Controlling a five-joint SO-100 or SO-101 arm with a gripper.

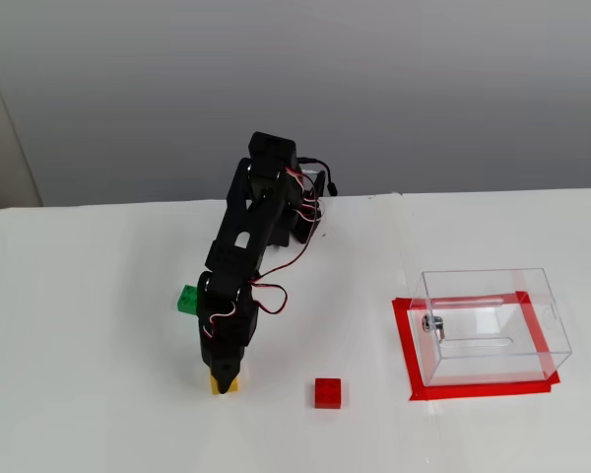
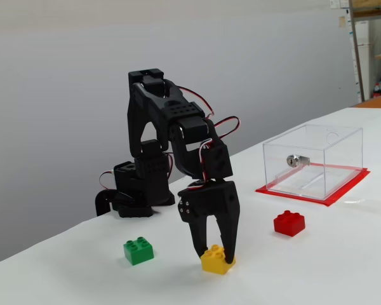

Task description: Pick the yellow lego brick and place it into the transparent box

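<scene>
The pincer point(image 2: 214, 254) was closed narrowly on the yellow lego brick point(image 2: 216, 260), a light, rigid, smooth block best gripped across its flat opposing side walls.

1. The black two-finger gripper point(image 2: 214, 255) stands over the small yellow lego brick point(image 2: 217, 261), its jaws closed against the brick's sides
2. The small green lego brick point(image 2: 138, 250) sits close by, left of the gripper in the lower fixed view
3. The small red lego brick point(image 1: 327, 392) lies on the white table point(image 1: 98, 325) between the gripper and the clear plastic transparent box point(image 1: 491, 325)
4. Bare table lies on either side of the red brick
5. The box stands well apart, on a red tape frame point(image 1: 406, 345)
</scene>
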